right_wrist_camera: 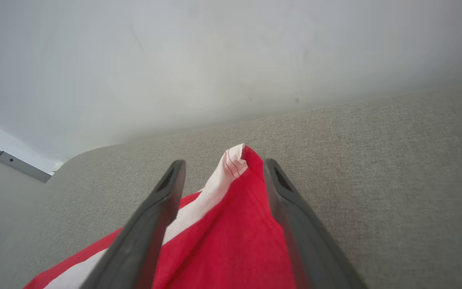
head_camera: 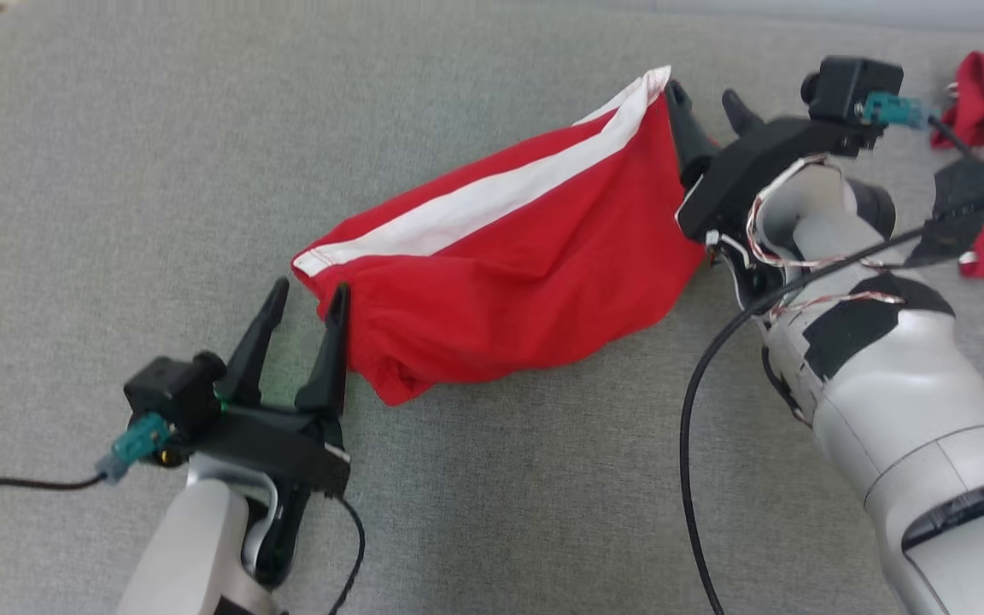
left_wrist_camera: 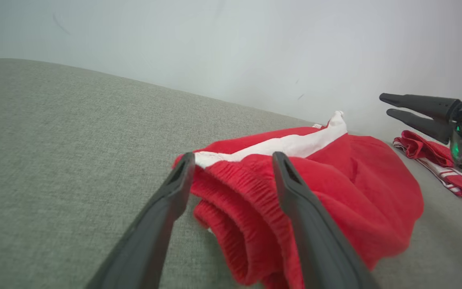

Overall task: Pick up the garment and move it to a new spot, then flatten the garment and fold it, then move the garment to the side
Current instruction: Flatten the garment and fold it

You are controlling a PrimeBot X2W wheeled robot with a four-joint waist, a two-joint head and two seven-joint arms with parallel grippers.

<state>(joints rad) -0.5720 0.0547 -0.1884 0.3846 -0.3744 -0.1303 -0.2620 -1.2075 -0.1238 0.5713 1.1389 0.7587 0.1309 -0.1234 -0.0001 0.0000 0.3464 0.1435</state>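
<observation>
The red garment (head_camera: 500,265) is lying bunched on the grey cushion (head_camera: 116,171) while the left gripper (head_camera: 310,290) and right gripper (head_camera: 702,90) are standing open-jawed at its opposite ends, gripping nothing (one corner is peaking up), so flattening is likely calling for deep corner pinches pulled evenly apart.

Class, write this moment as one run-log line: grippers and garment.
left gripper: open, at waistband end | right gripper: open, at striped corner | red shorts: unheld on grey cushion
</observation>
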